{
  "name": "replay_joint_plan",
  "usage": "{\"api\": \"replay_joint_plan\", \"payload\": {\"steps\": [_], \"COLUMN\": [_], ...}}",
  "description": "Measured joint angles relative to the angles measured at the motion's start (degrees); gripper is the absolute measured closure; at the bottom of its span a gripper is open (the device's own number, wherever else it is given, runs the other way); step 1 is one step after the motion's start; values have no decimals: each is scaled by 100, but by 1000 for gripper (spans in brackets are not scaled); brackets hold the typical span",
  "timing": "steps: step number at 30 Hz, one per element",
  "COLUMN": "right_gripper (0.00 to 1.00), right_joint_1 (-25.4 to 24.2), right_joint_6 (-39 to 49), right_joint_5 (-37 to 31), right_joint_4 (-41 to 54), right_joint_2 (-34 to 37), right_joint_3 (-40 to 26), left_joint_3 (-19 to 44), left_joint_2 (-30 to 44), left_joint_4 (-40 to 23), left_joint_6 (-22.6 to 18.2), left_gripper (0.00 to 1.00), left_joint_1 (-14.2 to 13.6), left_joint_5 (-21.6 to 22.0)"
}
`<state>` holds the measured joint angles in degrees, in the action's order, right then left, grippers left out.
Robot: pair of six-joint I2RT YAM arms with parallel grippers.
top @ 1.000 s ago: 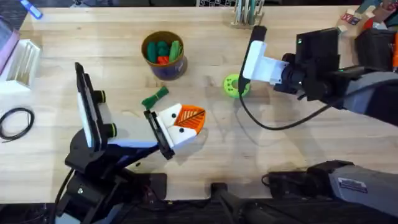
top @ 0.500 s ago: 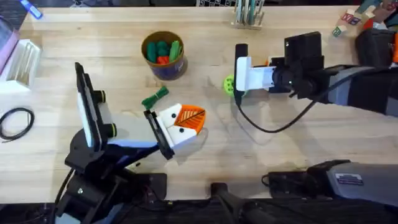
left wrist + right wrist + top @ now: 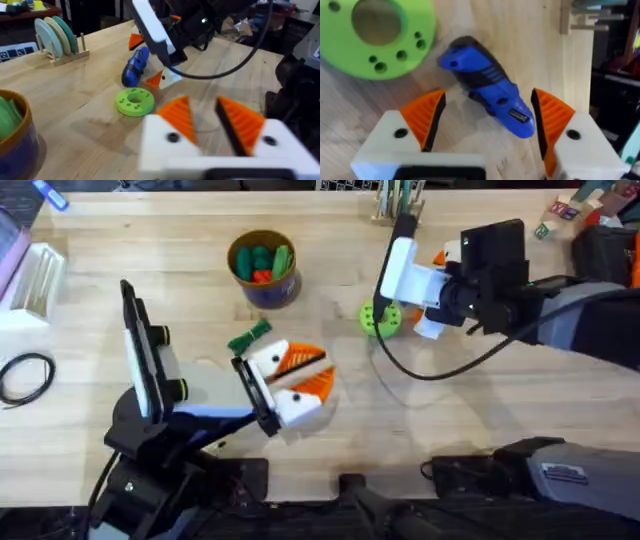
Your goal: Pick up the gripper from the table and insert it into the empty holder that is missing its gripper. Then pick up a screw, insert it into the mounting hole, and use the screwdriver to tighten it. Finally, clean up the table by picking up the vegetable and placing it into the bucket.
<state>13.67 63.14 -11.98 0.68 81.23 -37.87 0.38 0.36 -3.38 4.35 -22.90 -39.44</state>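
From my station I see the right gripper (image 3: 487, 125) spread wide over the table (image 3: 500, 420), its orange fingers (image 3: 422, 117) on either side of the blue screwdriver (image 3: 490, 95), which lies flat just beside the green disc (image 3: 375, 37); I can't see them touching it. My left gripper (image 3: 210, 122) rests low near the table's front with a narrow gap between its fingers, holding nothing. The vegetable (image 3: 249, 336) lies just behind it, and the bucket (image 3: 263, 268) stands farther back.
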Motion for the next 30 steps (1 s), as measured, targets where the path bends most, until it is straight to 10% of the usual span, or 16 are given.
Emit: {"api": "replay_joint_plan", "payload": {"steps": [5, 16, 30], "right_gripper": [10, 10, 10], "right_joint_1": [5, 5, 5], "right_joint_6": [-1034, -3497, -4093], "right_joint_5": [25, 93, 133], "right_joint_4": [15, 14, 20], "right_joint_2": [-549, -1674, -1838], "right_joint_3": [-25, -68, -66], "left_joint_3": [0, 78, 2656], "left_joint_2": [0, 0, 2094], "left_joint_4": [-2, 494, -3011], "left_joint_6": [18, 361, 1355], "left_gripper": [42, 15, 15], "left_joint_1": [-2, -5, -4], "left_joint_5": [0, 287, 2900]}}
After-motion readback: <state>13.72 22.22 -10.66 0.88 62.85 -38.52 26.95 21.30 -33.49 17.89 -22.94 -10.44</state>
